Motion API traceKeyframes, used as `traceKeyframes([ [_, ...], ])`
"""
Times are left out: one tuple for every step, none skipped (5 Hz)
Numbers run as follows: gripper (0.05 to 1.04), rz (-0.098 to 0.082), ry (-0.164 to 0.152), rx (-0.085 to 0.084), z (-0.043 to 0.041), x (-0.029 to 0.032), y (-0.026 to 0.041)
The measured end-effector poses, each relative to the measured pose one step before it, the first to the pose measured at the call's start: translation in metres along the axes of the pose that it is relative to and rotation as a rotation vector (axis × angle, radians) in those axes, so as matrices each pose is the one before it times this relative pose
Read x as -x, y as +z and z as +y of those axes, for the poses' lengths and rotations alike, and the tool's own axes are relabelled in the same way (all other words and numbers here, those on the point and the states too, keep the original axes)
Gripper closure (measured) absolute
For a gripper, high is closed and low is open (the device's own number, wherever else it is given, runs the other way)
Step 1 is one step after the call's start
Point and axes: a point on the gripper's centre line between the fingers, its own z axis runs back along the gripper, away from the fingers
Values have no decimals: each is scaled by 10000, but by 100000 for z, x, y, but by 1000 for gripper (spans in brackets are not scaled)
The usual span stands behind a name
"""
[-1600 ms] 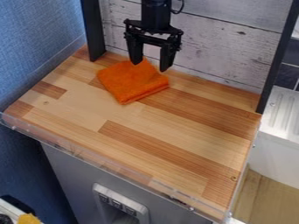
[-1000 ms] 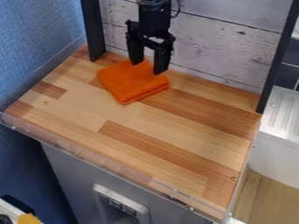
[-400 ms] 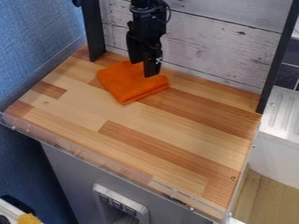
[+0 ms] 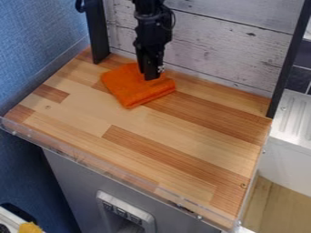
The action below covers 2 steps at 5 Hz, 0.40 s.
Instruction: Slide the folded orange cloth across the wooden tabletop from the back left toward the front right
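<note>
The black gripper [image 4: 150, 76] hangs down from the top edge, seen side-on, with its lower end over the upper part of a folded orange cloth [image 4: 132, 90]. Whether it touches the cloth cannot be made out. The cloth lies flat near the back of the wooden counter [image 4: 152, 125], left of the middle, and the gripper hides a little of its back part.
Behind the counter stands a whitewashed plank wall [image 4: 224, 50] between black posts at left [image 4: 97, 32] and right [image 4: 288, 54]. A clear low rim [image 4: 109, 167] runs along the front edge. To the right is a white ribbed surface [image 4: 294, 118].
The gripper has turned about its vertical axis from a front-on to a side-on view and shifted slightly left and lower over the cloth. The cloth lies where it was.
</note>
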Motion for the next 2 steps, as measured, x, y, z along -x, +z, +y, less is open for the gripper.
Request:
traceKeyframes([
  [919, -87, -296, 108, 150, -396, -427],
  [1015, 123, -146, 231, 153, 45, -569],
])
